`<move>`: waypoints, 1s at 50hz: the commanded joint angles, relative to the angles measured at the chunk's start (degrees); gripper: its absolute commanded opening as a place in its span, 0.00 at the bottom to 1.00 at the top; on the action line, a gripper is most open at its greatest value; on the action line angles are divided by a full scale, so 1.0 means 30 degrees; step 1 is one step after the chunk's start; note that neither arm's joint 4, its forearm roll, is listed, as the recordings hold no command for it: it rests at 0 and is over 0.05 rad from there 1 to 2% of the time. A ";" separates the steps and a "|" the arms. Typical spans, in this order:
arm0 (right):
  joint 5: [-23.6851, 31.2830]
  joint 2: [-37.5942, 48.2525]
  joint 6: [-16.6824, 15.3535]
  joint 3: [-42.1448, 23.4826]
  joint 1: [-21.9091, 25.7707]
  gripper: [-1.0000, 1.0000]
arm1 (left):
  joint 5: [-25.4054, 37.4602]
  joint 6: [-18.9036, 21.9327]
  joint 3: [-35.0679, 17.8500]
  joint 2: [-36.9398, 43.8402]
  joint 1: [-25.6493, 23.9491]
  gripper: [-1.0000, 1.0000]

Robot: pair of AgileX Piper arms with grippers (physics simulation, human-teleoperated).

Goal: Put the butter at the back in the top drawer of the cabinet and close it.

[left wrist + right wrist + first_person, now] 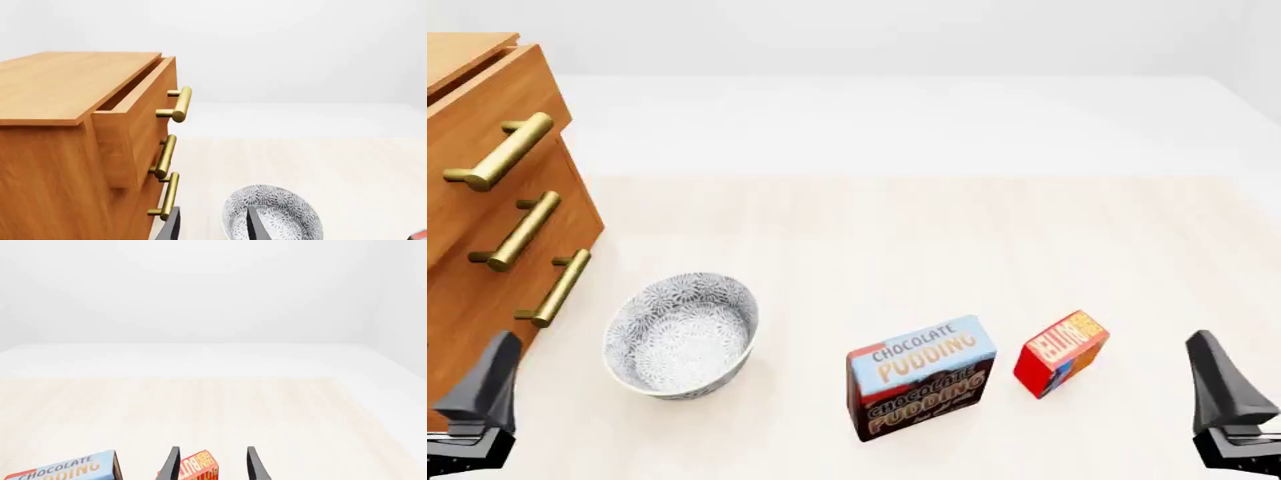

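**Butter box, cabinet and claw positions**

The small red cardboard butter box (1060,353) stands tilted on the pale wood-grain desk (894,230) near its front edge, just beside the larger blue-and-brown Chocolate Pudding box (920,378). The right claw (212,465) is spread, its dark fingers off to the right of the butter. The light-brown wooden cabinet (60,150) occupies the left edge; its top drawer (137,120), with a brass bar handle, is pulled out. The left claw (208,227) is spread near the patterned grey round bowl (681,335). Both claws are cut off by the frame.

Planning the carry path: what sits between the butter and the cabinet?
In the front view, the pudding box and the bowl lie between the butter and the cabinet.
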 commanded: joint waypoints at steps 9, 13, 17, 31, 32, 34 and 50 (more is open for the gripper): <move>-0.0020 0.0085 0.0000 -0.0050 0.0000 1.00 | 0.0216 -0.0087 0.0007 0.0158 -0.0017 1.00; -0.0020 0.0085 0.0000 -0.0050 0.0000 1.00 | 0.0339 -0.0005 0.0004 0.0046 -0.0050 1.00; -0.0020 0.0085 0.0000 -0.0050 0.0000 1.00 | 0.0280 0.0104 0.0006 0.0173 0.0045 1.00; -0.0020 0.0085 0.0000 -0.0050 0.0000 1.00 | 0.1117 0.1941 -0.0690 0.0014 0.0034 1.00; -0.0020 0.0085 0.0000 -0.0050 0.0000 1.00 | 0.1283 0.1934 -0.0823 0.0003 0.0004 1.00; -0.0020 0.0085 0.0000 -0.0050 0.0000 1.00 | 0.1371 0.2752 -0.0891 -0.0032 -0.0300 1.00; -0.0020 0.0085 0.0000 -0.0050 0.0000 1.00 | 0.4249 0.5685 -0.3927 -0.0030 -0.1320 1.00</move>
